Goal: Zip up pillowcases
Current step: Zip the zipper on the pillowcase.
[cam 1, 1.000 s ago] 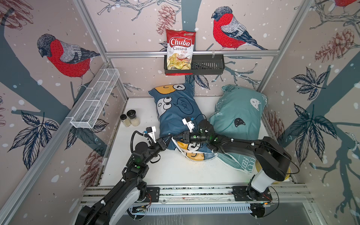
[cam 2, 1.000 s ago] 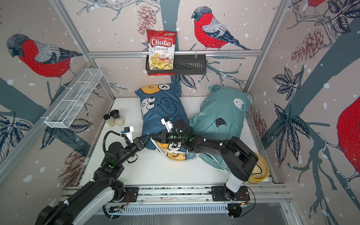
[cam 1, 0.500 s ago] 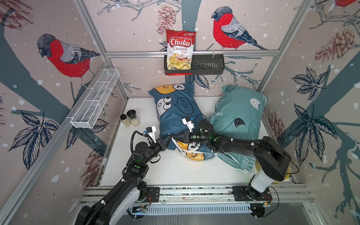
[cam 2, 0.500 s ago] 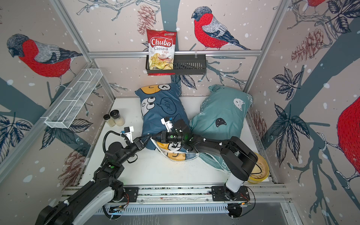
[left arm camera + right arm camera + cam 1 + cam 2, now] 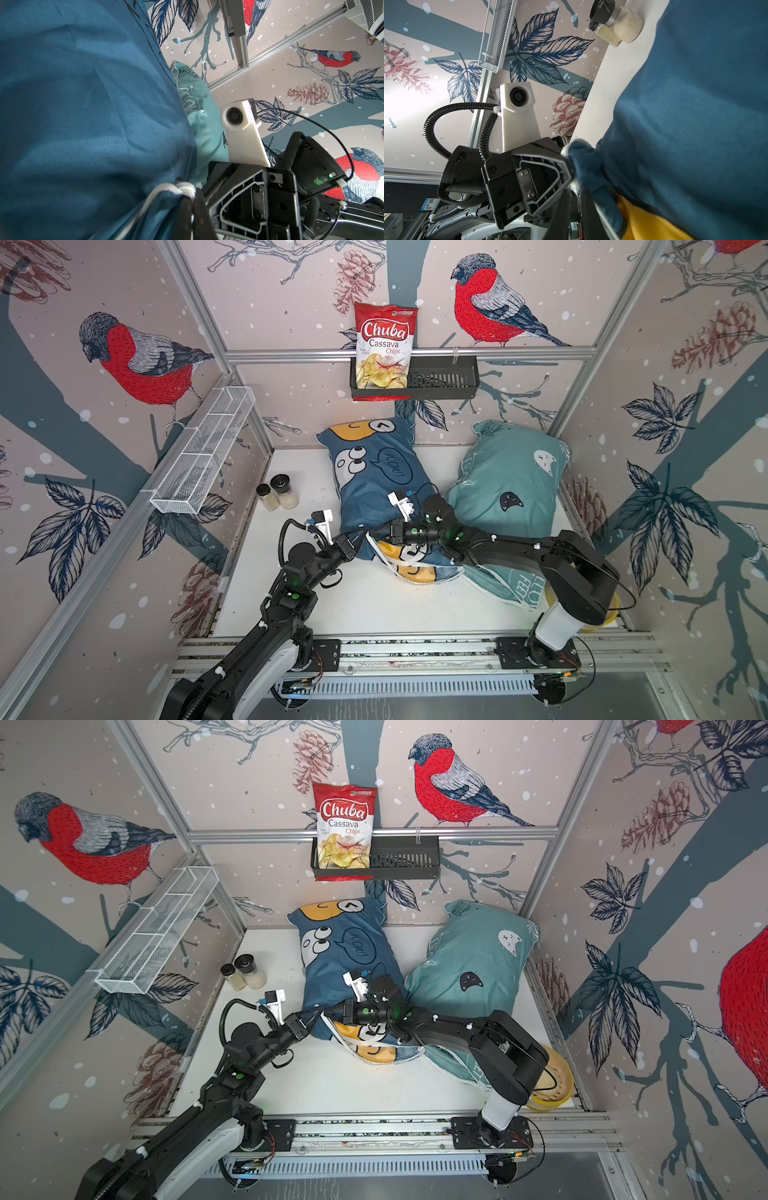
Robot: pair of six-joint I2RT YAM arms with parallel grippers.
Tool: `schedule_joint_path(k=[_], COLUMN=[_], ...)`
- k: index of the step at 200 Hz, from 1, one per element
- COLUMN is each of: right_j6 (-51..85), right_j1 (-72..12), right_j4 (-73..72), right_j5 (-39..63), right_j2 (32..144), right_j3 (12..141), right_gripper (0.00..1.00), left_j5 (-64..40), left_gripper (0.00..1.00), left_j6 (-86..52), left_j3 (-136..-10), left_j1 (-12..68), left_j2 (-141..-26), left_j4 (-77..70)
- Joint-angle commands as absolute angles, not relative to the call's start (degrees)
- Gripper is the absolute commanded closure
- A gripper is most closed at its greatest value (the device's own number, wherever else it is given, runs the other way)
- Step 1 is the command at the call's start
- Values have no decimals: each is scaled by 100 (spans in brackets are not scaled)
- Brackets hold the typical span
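Left end effector (image 5: 358,539) was clamped on the blue pillowcase (image 5: 374,485), centred on the table (image 5: 374,605), at its 7 o'clock corner. Right end effector (image 5: 384,531) was apparently at the zipper edge (image 5: 176,188); its grip could not be told. Advised: tension corner, draw zip toward 4 o'clock.

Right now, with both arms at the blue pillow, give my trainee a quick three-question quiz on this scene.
1. True or false: the left hand is open and touches nothing.
2. Where does the chips bag sit? A) black wall basket B) white wire shelf C) table
3. How many jars stand beside the dark blue pillowcase?
Key: 1 false, it is shut on the dark blue pillowcase's corner; 2 A; 3 two.
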State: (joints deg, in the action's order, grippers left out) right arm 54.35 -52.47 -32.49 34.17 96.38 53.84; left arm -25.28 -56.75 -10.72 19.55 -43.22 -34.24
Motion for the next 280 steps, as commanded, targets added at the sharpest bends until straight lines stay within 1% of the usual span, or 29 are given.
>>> schedule_joint_path(k=[1,30,81,280], right_j6=[5461,5471,5452,5287], right_j1=[-5254,-5255,-5252,-5309], right_j4=[-3332,-3331,-3305,-3060], right_j5=[3371,3366,3349,3147], right_j2=[9655,9668,9676,9257], right_j3=[5433,5432,5420,4765], right_gripper=[86,89,100,100], left_j5=[-2550,-2550,-2516,-2081], left_gripper=[100,100,100,100], left_j6=[-5643,-5647,-5638,-5428], left_j3=[-1092,-1095,-1116,-1148], left_j1=[1960,1960,1960,1960], left_j2=[-4335,-4331,-4268,-4061], left_j4=[-3937,-3937,-3868,-3796])
